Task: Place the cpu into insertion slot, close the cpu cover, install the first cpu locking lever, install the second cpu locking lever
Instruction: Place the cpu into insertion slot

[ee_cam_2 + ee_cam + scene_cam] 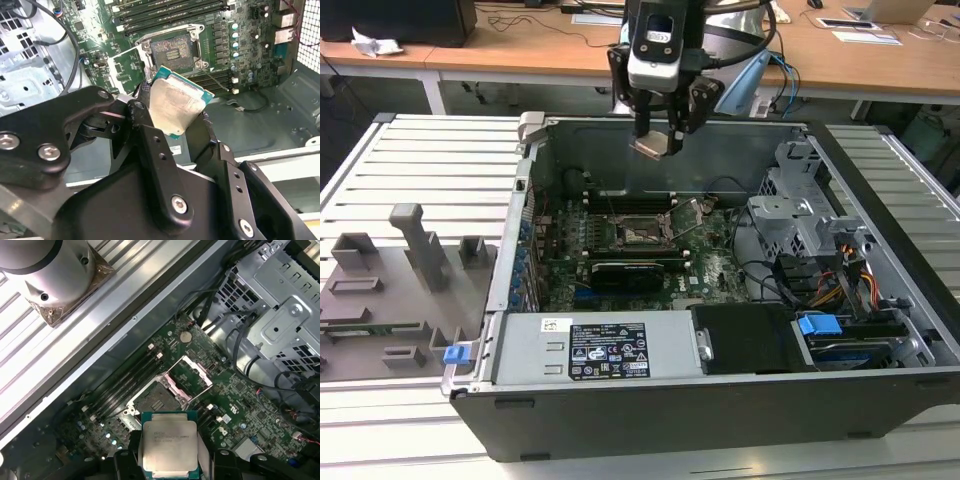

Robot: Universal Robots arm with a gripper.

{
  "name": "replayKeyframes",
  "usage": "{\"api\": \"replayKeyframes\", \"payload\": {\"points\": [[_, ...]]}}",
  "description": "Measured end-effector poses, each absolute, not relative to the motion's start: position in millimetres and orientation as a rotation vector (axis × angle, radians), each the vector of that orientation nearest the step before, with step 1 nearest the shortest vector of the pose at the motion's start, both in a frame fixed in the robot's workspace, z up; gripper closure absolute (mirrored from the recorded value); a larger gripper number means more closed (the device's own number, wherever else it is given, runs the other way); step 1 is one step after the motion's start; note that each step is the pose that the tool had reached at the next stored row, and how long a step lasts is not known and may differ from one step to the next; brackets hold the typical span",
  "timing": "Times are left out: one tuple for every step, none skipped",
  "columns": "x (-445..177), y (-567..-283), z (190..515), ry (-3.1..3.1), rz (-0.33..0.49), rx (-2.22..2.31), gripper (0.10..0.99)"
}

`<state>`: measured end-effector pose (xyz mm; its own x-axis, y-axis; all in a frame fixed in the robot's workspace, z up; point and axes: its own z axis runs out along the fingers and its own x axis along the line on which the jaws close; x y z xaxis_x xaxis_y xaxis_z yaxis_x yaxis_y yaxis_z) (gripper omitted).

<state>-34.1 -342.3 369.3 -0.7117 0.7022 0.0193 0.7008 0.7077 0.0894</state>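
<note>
Chip in hand. Gripper (658, 138) closed on the cpu (656, 146), fingers (142, 112) pressing two opposite edges, hanging over the open computer case (720, 410), near its back wall and well above the motherboard (710, 270).

Orientation: the cpu is square, so no long axis to log. It rides tilted, not level with the board; in the exterior view its flat face slants down toward the exterior view's right. In the second wrist view one corner of the cpu (177, 102) reaches toward the insertion slot (171, 49).

Look: pale silver-grey metal lid, dull and a bit smudged, stepped at the sides, sitting on a thin green substrate that shows as a narrow border all round. Faint print on the lid in the first wrist view (169, 447).

Insertion slot (150, 400) bare, dark centre inside a metal rim, nothing seated in it. Cpu cover (131, 65) swung open beside the slot, board showing through its cut-out. Thin lever (217, 80) angled out from the slot's corner. Long black memory slots (170, 12) run alongside.
</note>
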Motion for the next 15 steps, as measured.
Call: {"api": "replayKeyframes", "payload": {"points": [[-34.1, -342.3, 369.2, 2.881, 0.141, 1.202, 0.557], [-34.1, -342.3, 369.2, 2.875, 0.140, 1.217, 0.557], [-34.1, -342.3, 369.0, 2.863, 0.140, 1.243, 0.557], [-34.1, -342.3, 369.0, 2.857, 0.140, 1.254, 0.557], [-34.1, -342.3, 368.9, 2.852, 0.140, 1.265, 0.557], [-34.1, -342.3, 368.4, 2.837, 0.139, 1.296, 0.557], [-34.1, -342.5, 368.2, 2.830, 0.139, 1.309, 0.557], [-34.2, -342.7, 368.0, 2.827, 0.139, 1.315, 0.557], [-34.2, -343.0, 367.6, 2.823, 0.139, 1.323, 0.557], [-34.1, -343.1, 367.2, 2.820, 0.139, 1.330, 0.557], [-34.1, -343.1, 366.8, 2.814, 0.138, 1.340, 0.557], [-34.0, -343.1, 366.3, 2.799, 0.137, 1.371, 0.557], [-34.1, -343.2, 365.7, 2.777, 0.136, 1.412, 0.557], [-34.1, -343.2, 365.2, 2.754, 0.136, 1.452, 0.557], [-34.1, -343.2, 364.7, 2.734, 0.135, 1.487, 0.557]]}}
